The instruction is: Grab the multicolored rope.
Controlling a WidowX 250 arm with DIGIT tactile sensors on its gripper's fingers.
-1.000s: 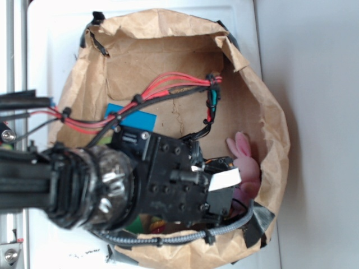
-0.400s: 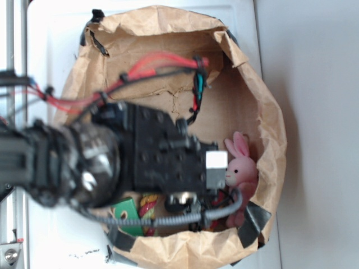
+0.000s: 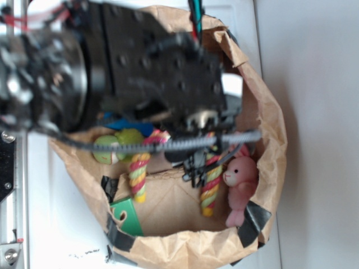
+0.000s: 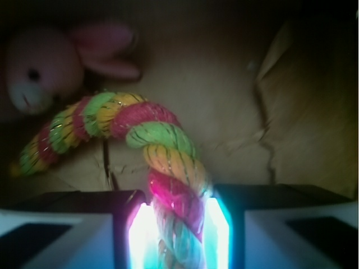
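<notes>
The multicolored rope [image 4: 157, 129], twisted from red, yellow and light-green strands, runs up between my fingers, and my gripper [image 4: 178, 230] is shut on its middle. In the exterior view the rope [image 3: 138, 171] hangs in an arch above the bag floor. One end points down at the left. The other end hangs beside the pink bunny. My arm [image 3: 168, 73] hides the fingers and the rope's top there.
A brown paper bag [image 3: 275, 140] with a crumpled rim surrounds everything. Inside it are a pink plush bunny [image 3: 241, 179] at the right, a green plush toy [image 3: 115, 147] at the left, a blue flat piece [image 3: 128, 126] and a green card [image 3: 128, 216]. Black tape [image 3: 255, 221] patches the rim.
The arm has moved toward the top of the exterior view and closer to the camera. It lifted the rope off the bag floor, so both rope ends now hang free.
</notes>
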